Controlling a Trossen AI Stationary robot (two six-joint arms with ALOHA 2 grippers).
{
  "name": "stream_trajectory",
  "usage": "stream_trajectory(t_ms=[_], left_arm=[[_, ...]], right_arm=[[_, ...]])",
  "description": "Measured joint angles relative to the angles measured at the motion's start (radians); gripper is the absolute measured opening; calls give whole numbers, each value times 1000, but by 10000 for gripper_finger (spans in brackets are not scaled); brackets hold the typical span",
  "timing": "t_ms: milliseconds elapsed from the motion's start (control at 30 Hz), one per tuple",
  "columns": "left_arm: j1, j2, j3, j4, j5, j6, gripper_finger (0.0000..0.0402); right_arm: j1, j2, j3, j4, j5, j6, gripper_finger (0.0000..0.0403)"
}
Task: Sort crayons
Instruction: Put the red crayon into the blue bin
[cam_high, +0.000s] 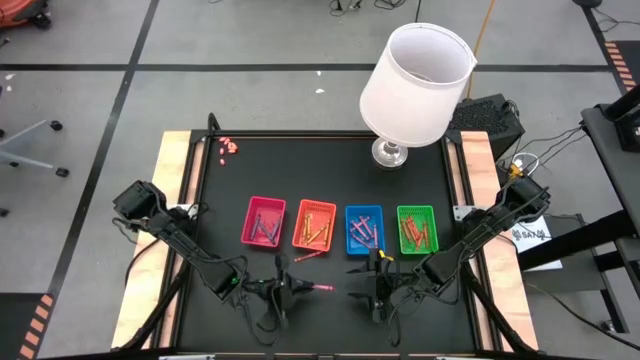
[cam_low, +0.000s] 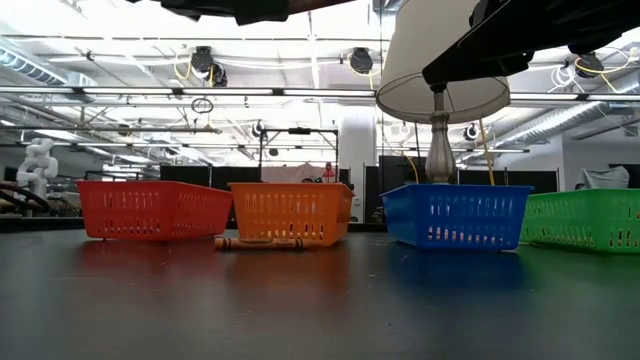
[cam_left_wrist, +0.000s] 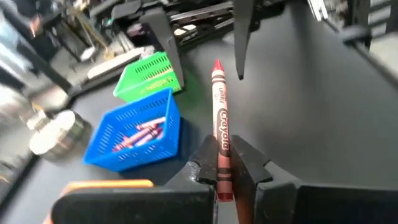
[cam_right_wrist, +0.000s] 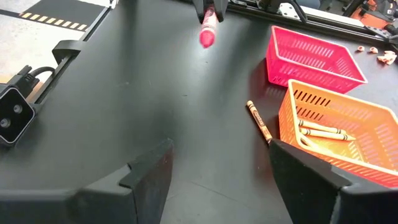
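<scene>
High view: the left hand gripped a red crayon above the near worktop, facing the open right hand, seemingly mid-handover before binning in the blue tray.

Across the middle of the high view, the pink tray, orange tray, blue tray and green tray wall you off, narrow gaps between. A loose orange crayon lies just below the orange tray. The lamp blocks the upper right. Bare table lies upper centre.
</scene>
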Motion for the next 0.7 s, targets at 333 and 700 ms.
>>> stream_trajectory(t_ms=[333,700], left_arm=[[0,0,0,0,0,-440,15],[0,0,0,-24,0,-384,15]], right_arm=[[0,0,0,0,0,0,249],[-3,0,0,2,4,26,249]])
